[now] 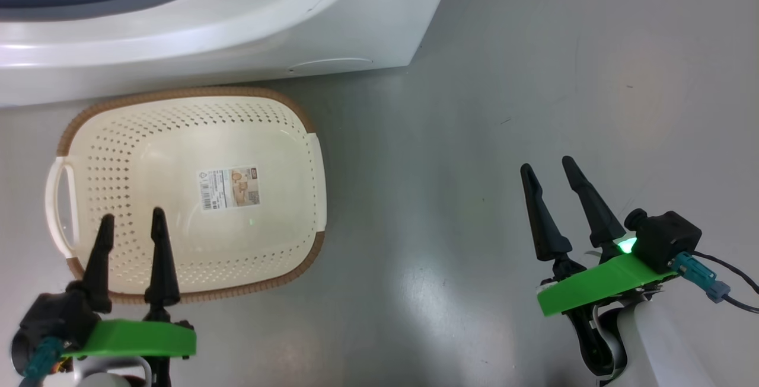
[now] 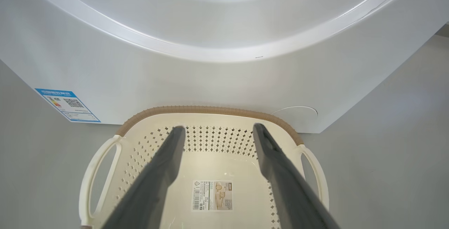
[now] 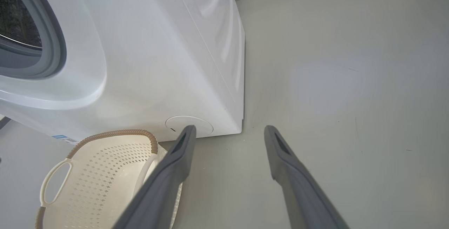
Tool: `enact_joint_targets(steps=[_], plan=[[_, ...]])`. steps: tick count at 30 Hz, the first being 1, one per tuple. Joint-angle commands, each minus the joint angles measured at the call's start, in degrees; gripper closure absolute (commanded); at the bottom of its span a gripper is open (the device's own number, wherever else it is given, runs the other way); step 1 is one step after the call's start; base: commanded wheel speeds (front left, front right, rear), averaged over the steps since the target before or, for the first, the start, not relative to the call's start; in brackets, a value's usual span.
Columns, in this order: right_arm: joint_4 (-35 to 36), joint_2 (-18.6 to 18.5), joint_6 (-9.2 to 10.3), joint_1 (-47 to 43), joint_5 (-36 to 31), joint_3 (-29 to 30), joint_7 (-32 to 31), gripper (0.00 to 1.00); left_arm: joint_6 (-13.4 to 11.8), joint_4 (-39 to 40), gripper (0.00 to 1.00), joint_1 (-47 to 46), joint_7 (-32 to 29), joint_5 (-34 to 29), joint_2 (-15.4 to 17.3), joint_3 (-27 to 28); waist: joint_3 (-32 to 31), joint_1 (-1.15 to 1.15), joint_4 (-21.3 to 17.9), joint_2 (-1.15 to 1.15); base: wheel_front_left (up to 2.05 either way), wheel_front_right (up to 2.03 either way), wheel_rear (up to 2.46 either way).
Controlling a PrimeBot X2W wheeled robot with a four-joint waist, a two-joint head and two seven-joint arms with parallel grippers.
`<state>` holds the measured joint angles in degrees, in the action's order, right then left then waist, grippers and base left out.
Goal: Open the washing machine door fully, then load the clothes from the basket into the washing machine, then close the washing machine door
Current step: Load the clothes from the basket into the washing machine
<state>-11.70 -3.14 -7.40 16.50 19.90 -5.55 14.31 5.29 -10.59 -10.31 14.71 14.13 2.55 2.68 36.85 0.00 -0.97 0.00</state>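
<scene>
Left gripper (image 2: 218, 128) over basket (image 2: 207, 109), blue label (image 2: 67, 105) beyond

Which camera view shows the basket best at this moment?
The head view: it looks down into the basket, nearly all its rim, paper label on its bare bottom. The left wrist view cuts off its near end, and two dark fingers cover part. The right wrist view has the basket's far part, cropped at the bottom edge.

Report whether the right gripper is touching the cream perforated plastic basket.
Apart. Head view: bare grey floor lies between the right gripper and the cream perforated plastic basket.
</scene>
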Motion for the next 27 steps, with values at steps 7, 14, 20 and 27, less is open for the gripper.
enact_joint_targets(steps=[7,14,20,27], plan=[[0.76,0.26,-0.09,-1.45,-0.17,-1.57,0.69,0.00,-0.59,-0.51,0.00,4.51,0.29,-0.03,0.49,1.75,-0.40,0.00,0.11,0.00,0.00,0.00,0.00],[0.65,0.26,-0.09,-1.60,-0.09,-1.52,0.69,0.00,-0.77,-2.45,0.00,4.45,0.29,0.57,0.39,1.79,-0.78,0.00,0.28,0.00,0.00,0.00,0.00],[0.48,0.26,-0.09,-1.81,-0.19,-1.37,0.69,0.00,-0.64,-2.86,0.00,2.99,0.29,1.26,0.36,1.82,-1.25,0.00,0.42,0.00,0.00,0.00,0.00],[0.52,0.26,-0.09,-1.91,-0.12,-1.23,0.69,0.00,-0.50,3.03,0.00,-3.57,-0.40,1.77,2.53,2.91,-1.69,0.00,0.76,0.00,0.00,0.00,0.00]])
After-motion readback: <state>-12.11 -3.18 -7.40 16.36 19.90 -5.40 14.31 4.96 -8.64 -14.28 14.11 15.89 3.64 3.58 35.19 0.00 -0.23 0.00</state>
